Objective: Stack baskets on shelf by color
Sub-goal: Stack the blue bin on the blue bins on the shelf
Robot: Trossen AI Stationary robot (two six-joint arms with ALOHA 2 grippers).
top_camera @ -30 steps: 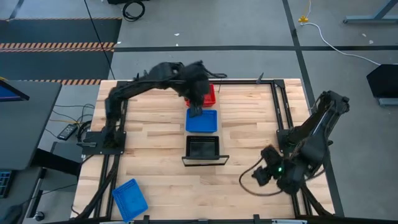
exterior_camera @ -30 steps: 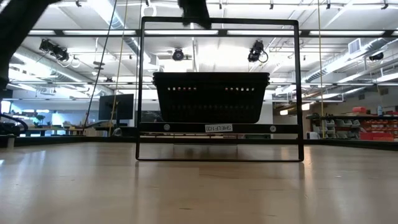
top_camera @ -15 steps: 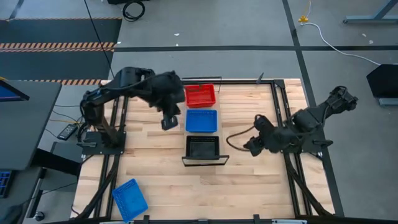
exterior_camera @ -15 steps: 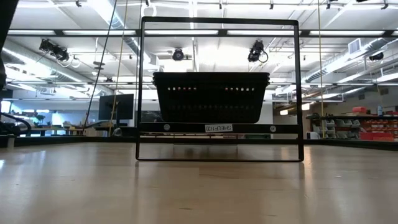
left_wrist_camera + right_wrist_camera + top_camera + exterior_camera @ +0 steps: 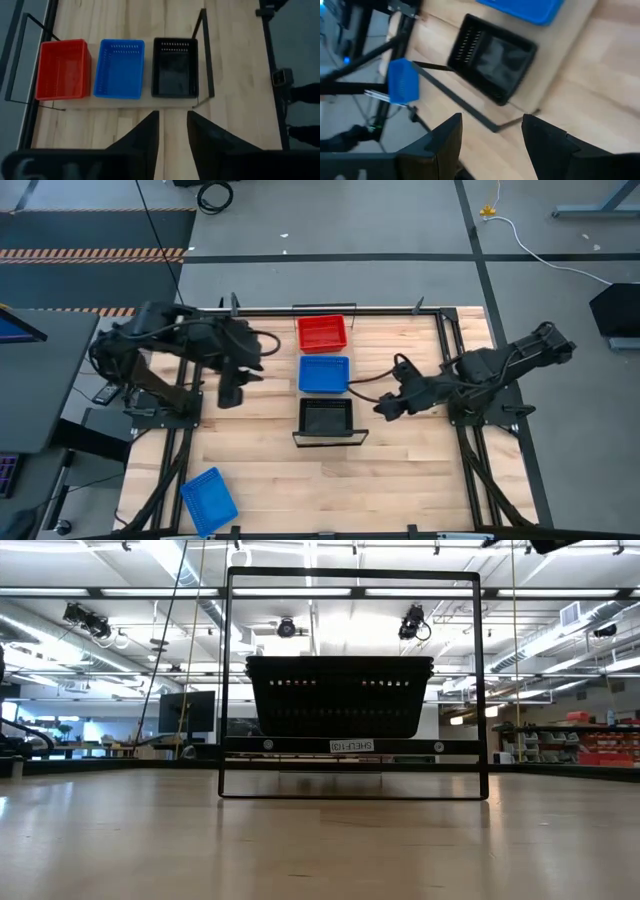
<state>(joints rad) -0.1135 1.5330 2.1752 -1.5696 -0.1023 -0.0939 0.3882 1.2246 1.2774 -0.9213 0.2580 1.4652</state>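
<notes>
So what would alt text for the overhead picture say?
Seen from above, a red basket, a blue basket and a black basket sit in a row on a narrow shelf. The left tool and right tool flank them; another blue basket lies apart.

Bare tabletop point(image 5: 260, 440) flanks the shelf point(image 5: 325, 370); its frame point(image 5: 440, 340) fences the sides.

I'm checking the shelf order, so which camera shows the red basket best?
The left wrist view: the red basket sits whole at the shelf's end, beside the blue basket. The high view shows it smaller. Low and right wrist views don't show it.
</notes>
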